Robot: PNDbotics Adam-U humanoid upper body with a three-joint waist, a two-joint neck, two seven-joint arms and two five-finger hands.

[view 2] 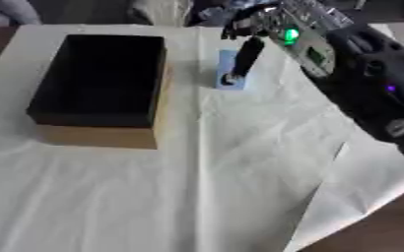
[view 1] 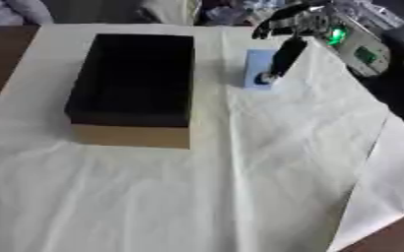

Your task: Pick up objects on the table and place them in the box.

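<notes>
Reaching in from the upper right corner, the right hand [view 1: 296, 22], black with silver parts, with a green light glowing on the wrist just behind it. Hanging down from it, one of its own slim dark fingers [view 1: 283, 59], tilted, lower end down at a pale blue flat item [view 1: 255, 69] lying on the cloth; whether that lower tip touches the blue item or hovers just above it, impossible to tell. Fingers open and holding nothing, though their exact spread blurred and not readable in detail. To the left of the hand and the blue item, apart from both, an open box [view 1: 135, 81] with a black inside and tan cardboard outer walls, standing upright on the table, nothing made out within its dark interior. Between box and blue item only a strip of bare cloth, so nothing in the way on that side. Under everything, a creased cream-white cloth [view 1: 240, 172] covering the table, one corner hanging over the near right edge, with brown tabletop [view 1: 395, 238] showing there and again along the far left edge. Left hand nowhere to be seen in either view. Beyond the far table edge, blurred shapes, not identifiable.
</notes>
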